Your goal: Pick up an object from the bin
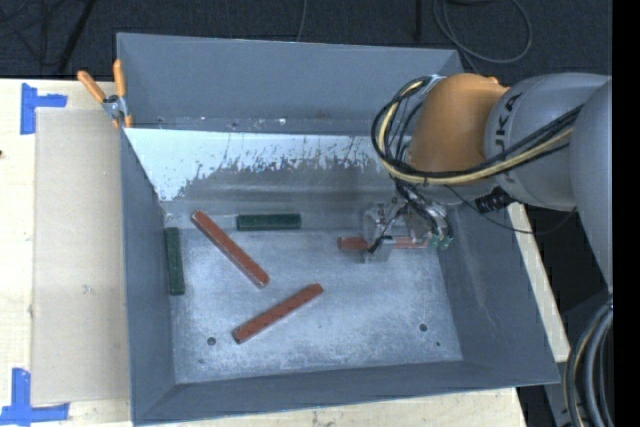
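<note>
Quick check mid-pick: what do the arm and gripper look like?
A rounded silver-grey arm with dark lettering, its wrist under a smooth orange dome cover. Black and pale yellow cables loop around that cover. The gripper is small, bare metal, with thin coloured wires.

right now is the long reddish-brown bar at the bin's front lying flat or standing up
Lying flat: the reddish-brown bar shows its whole length along the bin floor.

Three brown bars, two green bars
</note>
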`<state>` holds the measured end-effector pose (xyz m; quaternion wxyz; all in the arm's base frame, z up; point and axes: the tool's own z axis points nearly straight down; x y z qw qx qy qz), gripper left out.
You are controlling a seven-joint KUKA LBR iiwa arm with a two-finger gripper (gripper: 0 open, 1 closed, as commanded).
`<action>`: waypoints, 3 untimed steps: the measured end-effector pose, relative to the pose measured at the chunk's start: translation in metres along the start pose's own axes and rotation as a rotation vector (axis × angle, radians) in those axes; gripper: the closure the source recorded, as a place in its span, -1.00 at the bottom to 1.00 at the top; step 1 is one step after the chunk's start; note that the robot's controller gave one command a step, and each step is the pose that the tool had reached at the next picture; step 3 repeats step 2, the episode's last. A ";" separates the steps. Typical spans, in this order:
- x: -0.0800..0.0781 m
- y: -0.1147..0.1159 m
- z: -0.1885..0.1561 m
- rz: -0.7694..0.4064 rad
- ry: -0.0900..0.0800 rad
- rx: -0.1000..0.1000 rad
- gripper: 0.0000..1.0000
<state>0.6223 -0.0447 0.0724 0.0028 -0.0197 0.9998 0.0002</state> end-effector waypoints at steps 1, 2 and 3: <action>0.021 0.043 -0.160 -0.092 -0.003 0.000 1.00; 0.000 0.060 -0.289 -0.333 -0.004 0.000 1.00; 0.000 0.060 -0.289 -0.333 -0.004 0.000 1.00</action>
